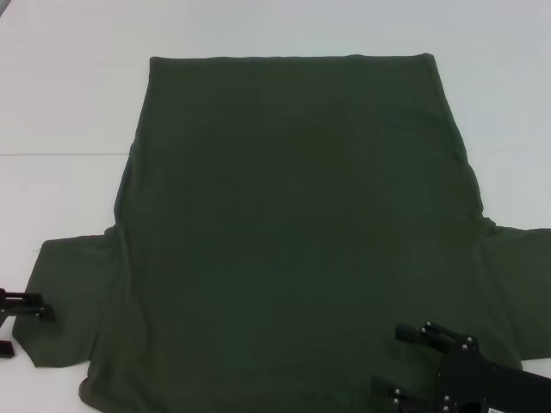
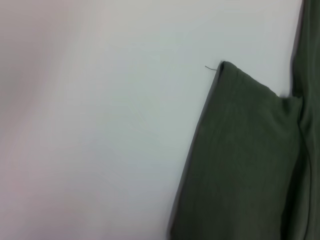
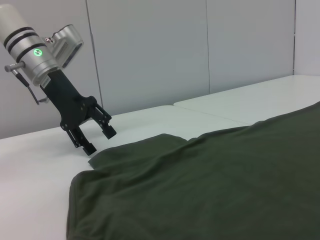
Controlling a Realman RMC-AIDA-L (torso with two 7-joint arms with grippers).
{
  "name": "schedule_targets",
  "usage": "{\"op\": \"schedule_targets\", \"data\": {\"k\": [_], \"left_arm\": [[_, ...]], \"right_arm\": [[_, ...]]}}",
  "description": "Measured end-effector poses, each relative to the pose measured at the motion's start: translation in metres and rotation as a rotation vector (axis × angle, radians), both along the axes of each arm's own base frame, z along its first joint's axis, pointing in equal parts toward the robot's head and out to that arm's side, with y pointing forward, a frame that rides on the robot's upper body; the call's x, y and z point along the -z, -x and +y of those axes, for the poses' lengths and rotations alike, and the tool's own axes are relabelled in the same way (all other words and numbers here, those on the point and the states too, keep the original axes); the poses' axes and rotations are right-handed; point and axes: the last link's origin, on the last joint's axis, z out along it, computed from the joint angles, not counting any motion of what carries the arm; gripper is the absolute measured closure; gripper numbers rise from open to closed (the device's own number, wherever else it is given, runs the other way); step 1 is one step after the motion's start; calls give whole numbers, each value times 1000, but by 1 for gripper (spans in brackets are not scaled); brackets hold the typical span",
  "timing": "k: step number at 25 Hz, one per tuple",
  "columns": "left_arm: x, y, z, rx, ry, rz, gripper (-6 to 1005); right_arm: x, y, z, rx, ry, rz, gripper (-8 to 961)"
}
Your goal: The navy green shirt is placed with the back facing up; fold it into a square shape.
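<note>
The shirt (image 1: 293, 232) lies flat and unfolded on the white desk (image 1: 60, 103), sleeves toward me. My left gripper (image 3: 95, 135) hovers, fingers apart, just beside the left sleeve (image 2: 240, 160); my right gripper (image 1: 413, 361) sits above the right shoulder, fingers apart. The cloth looks soft, light and limp; I would pinch sleeve edges.

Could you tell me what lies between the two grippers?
Only the navy green shirt: the head view shows it spread flat between the left gripper at one sleeve and the right gripper.
</note>
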Motion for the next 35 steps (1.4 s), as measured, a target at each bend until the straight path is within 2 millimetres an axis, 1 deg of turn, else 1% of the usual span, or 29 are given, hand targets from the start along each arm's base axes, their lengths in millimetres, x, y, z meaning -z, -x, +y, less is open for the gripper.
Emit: {"op": "schedule_targets", "data": {"k": [15, 26, 35], "left_arm": [[3, 1, 2, -4, -8, 3, 145], [9, -4, 8, 12, 1, -3, 149], [2, -1, 7, 4, -7, 8, 152]], "right_arm": [[0, 0, 0, 3, 0, 0, 68], [0, -1, 0, 7, -4, -3, 68], [0, -2, -1, 11, -6, -2, 68]]}}
